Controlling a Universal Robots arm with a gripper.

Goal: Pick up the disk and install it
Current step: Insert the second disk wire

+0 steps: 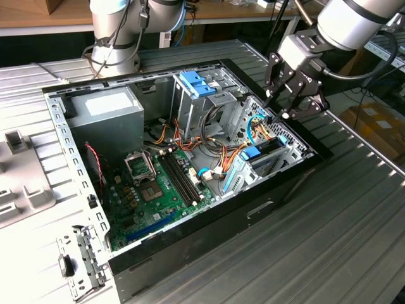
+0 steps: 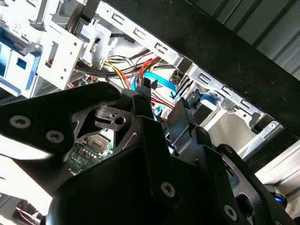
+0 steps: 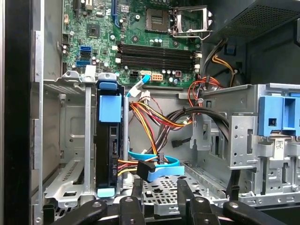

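Sitting edge-up in drive cage, disk dark-bodied, blue tab atop

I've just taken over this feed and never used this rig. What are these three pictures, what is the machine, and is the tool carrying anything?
The exterior view looks from outside at one robot arm with a black tool at its end. The tool hangs over an opened computer case that lies on its side on a metal table.

Both wrist views come from cameras riding on the arm, so they look down into the case past the tool's fingers.

Inside are a green motherboard, a grey power supply and coloured cables. The disk, dark with a blue tab, sits in its metal cage at the case's edge. The tool is open and holds nothing.
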